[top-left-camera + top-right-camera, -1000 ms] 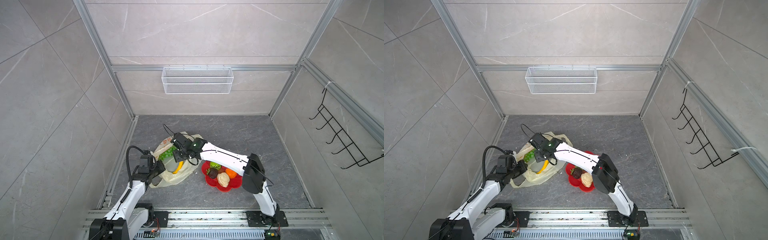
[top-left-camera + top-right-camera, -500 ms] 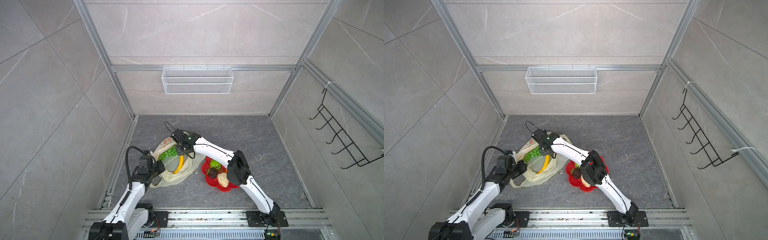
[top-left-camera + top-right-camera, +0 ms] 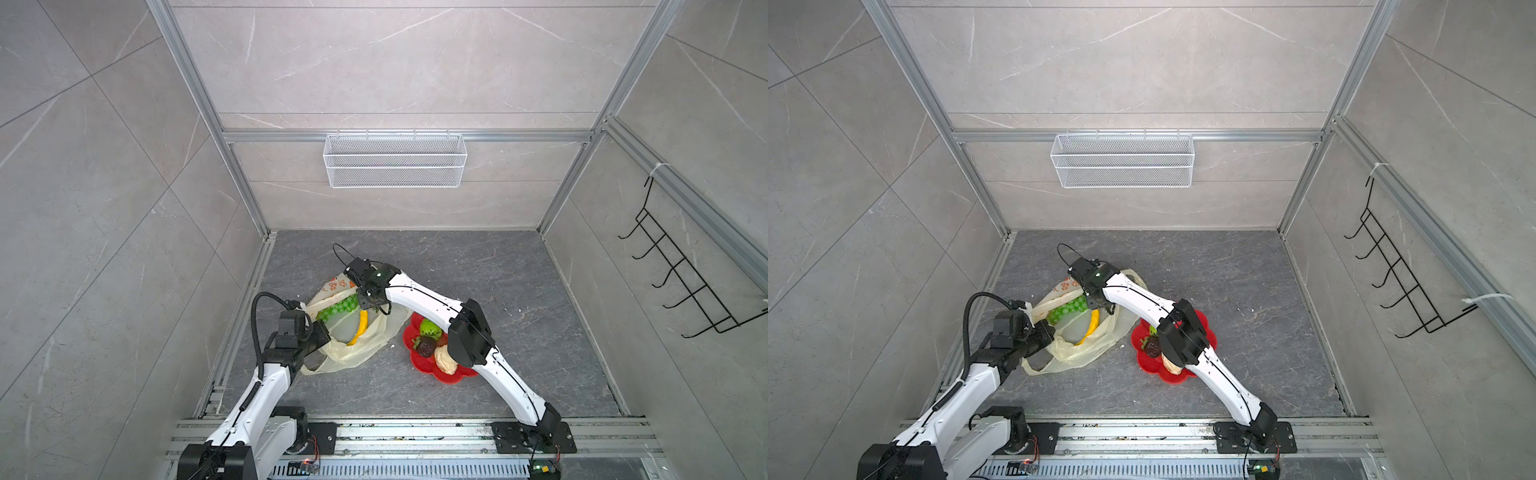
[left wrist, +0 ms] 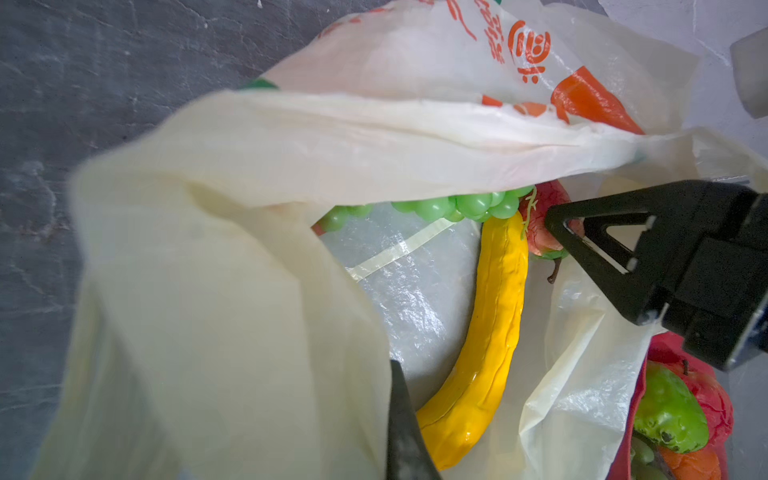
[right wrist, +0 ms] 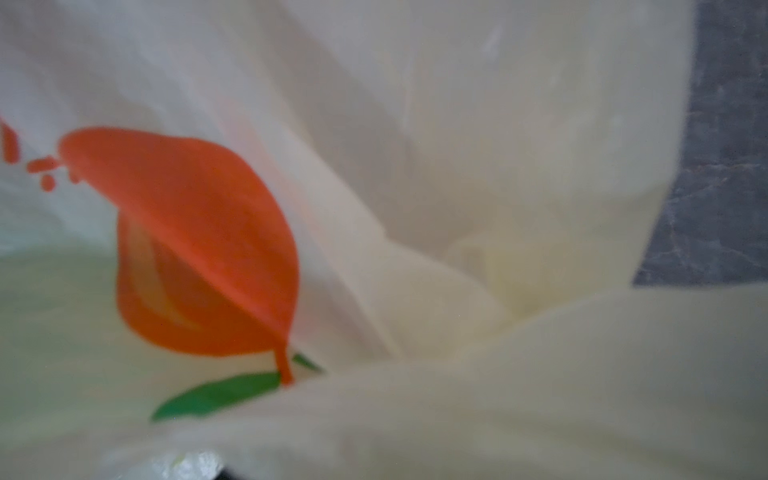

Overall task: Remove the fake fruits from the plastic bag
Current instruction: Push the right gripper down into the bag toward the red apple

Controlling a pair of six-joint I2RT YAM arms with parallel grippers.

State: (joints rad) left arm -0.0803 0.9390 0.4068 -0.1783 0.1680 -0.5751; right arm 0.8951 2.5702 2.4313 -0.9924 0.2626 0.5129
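Right end effector pushed deeper into bag; red fruit at tip

My right fingers: matt black plastic. Plastic bag: thin, crinkly, translucent film. Banana: glossy, dimpled plastic. Grapes: smooth, shiny. Bench: matt, veined stone look.

Quick headcount, lower middle of the frame in both top views: one plastic bag, and inside it one banana, one grape bunch and, from the left wrist view, one red fruit. One red plate just to the right, carrying one green bumpy ball, one dark brown ball, one cream piece, plus one orange piece. Two robot arms. One wire basket upper middle, one hook rack at right.
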